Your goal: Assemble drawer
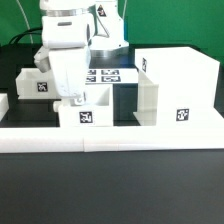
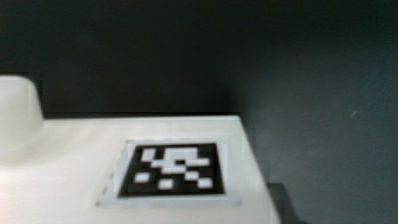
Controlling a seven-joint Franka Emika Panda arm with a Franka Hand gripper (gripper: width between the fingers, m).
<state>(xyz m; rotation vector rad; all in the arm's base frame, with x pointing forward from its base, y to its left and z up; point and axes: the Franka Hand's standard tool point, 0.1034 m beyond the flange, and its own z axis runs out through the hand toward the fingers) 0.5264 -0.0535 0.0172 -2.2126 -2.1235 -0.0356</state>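
**Gripper (image 1: 74, 99), white, two-fingered, low; grip unreadable**

Leftmost in the exterior view sits a small white open-top plastic tray (image 1: 35, 85). Just right of it my gripper hangs at a second tagged tray (image 1: 88, 116). I cannot tell how wide my fingers stand or whether they hold anything. Rightmost stands the large white cube-like plastic case (image 1: 185, 80), behind a long low white rail (image 1: 120, 140).

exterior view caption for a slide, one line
arm poised over a small tagged tray, large drawer case on the exterior view's right
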